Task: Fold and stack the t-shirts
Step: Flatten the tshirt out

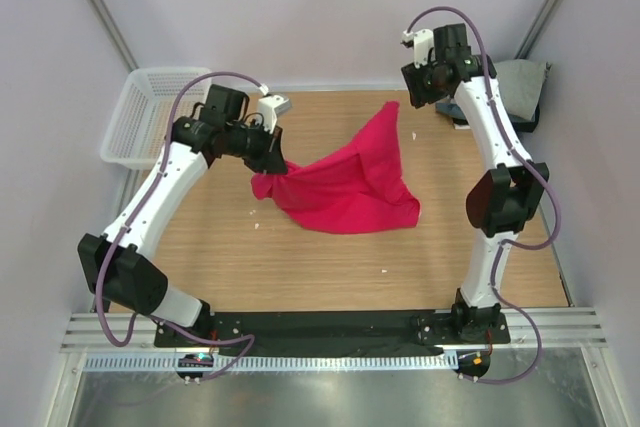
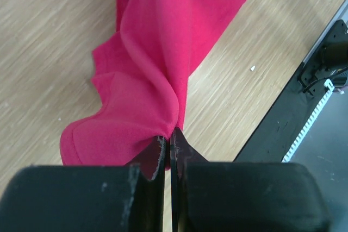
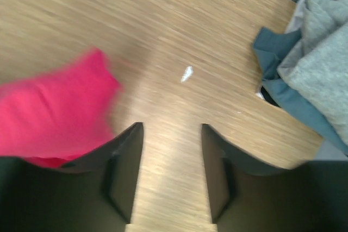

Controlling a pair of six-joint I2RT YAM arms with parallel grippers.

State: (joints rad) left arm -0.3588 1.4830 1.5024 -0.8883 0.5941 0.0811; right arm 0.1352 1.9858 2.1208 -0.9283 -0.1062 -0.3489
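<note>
A light brown wooden table (image 1: 300, 267) stands between plain pale walls (image 1: 300, 7). Thin grey metal posts (image 1: 100, 17) run up the corners. A white basket (image 1: 135, 125) sits by the table's far left corner. A black strip (image 1: 330, 325) lies along the near edge.

No readable text, brand, number or sign in any view. Pink t-shirt (image 1: 345, 187) at centre frame is plain, white basket (image 1: 118, 132) upper left unmarked, grey shirts (image 3: 321, 52) upper right of the right wrist view plain too.

Bare tabletop (image 1: 300, 267) in front, crimson shirt (image 1: 350, 187) mid-table, basket (image 1: 118, 137) left, folded shirts (image 1: 520, 87) right
</note>
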